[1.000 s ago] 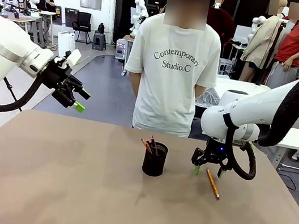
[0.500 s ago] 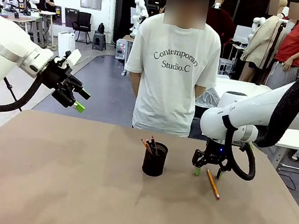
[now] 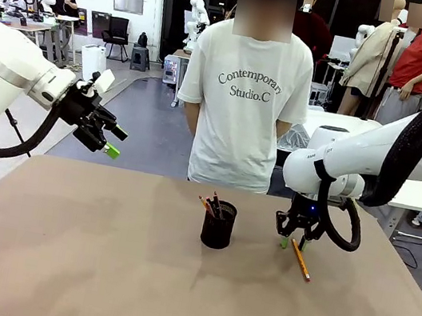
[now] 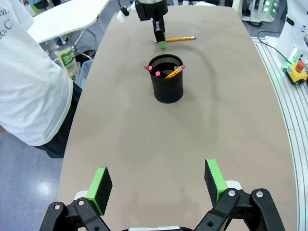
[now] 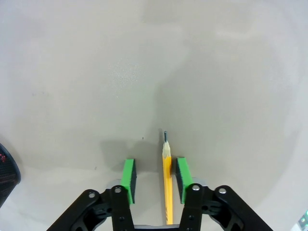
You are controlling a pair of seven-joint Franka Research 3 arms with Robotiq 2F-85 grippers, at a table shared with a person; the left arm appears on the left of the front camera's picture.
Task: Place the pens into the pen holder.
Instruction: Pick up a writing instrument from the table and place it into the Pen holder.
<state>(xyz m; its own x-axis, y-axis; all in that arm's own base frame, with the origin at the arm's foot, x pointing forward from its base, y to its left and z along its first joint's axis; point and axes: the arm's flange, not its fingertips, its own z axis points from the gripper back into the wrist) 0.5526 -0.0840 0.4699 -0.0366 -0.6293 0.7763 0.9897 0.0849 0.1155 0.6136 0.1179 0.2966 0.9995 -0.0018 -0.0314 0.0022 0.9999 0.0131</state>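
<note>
The person's white T-shirt (image 3: 243, 90) carries dark print across the chest in two lines: "Contemporary" above "Studio.C". The left wrist view catches only a fragment of that print on the shirt's edge.

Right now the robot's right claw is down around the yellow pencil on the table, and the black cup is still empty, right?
Not quite. The pen holder is not empty: the left wrist view shows pens already standing in it. The rest is right: the right gripper is down at the table with the yellow pencil between its fingers.
</note>
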